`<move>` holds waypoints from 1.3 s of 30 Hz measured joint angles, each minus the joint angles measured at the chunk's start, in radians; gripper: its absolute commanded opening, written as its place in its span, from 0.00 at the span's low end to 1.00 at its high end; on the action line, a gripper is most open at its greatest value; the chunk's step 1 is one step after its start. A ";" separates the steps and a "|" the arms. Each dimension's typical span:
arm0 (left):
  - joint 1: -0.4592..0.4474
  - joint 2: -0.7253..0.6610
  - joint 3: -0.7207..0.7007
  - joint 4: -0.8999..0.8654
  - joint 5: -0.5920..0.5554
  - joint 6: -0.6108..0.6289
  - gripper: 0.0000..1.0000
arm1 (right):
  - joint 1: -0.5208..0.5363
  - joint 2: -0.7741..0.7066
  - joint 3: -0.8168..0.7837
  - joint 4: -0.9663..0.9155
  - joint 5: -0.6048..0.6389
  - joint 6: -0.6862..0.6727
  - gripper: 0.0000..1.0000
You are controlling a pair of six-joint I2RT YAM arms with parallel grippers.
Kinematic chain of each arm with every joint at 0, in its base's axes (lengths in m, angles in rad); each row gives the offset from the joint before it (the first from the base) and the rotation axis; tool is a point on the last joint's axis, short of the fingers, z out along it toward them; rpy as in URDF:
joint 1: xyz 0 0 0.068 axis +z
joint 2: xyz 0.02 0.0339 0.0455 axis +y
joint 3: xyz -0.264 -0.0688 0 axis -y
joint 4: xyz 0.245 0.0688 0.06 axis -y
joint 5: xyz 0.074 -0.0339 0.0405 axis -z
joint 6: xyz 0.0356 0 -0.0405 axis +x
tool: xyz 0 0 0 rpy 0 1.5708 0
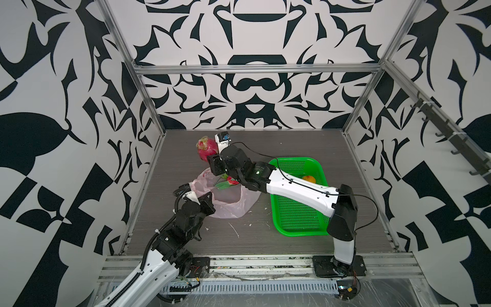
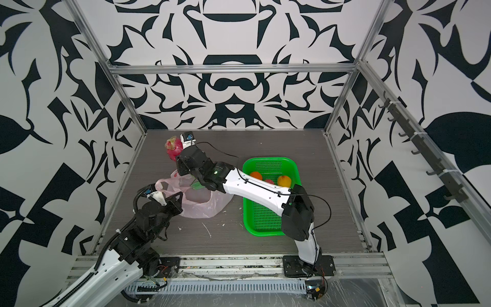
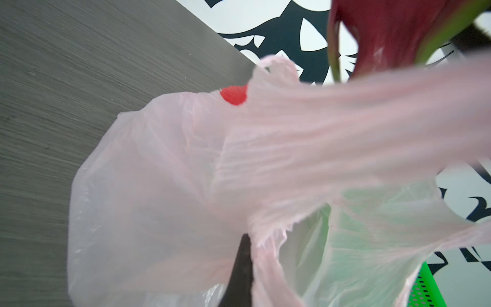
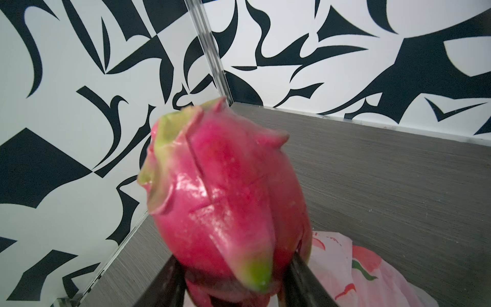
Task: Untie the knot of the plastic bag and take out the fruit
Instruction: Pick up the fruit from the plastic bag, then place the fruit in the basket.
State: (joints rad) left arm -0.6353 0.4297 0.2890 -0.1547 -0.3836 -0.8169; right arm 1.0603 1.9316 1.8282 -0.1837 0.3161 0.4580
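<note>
right tool (image 4: 235, 265) clamped on dragon fruit (image 4: 225, 196), raised clear of plastic bag (image 1: 233, 203) at frame centre; left tool (image 1: 206, 198) pinched together on its rim, likely to anchor it.

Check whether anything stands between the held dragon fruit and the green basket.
Nothing visible does. The right gripper holds the dragon fruit up off the table, and the way to the basket looks open.
</note>
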 measured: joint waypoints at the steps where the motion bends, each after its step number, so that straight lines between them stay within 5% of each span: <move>1: 0.000 -0.001 -0.002 0.000 0.000 -0.001 0.00 | -0.003 -0.001 0.000 -0.002 0.000 -0.006 0.23; 25: 0.000 -0.108 0.041 -0.022 0.006 0.006 0.00 | 0.000 -0.060 -0.052 0.078 -0.051 0.073 0.21; 39: 0.000 -0.150 0.049 -0.069 0.006 0.006 0.00 | 0.042 0.069 0.058 0.092 -0.076 0.096 0.21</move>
State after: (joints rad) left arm -0.6353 0.2802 0.3382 -0.2241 -0.3771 -0.8108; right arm 1.1023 2.0010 1.8862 -0.0917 0.2398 0.5541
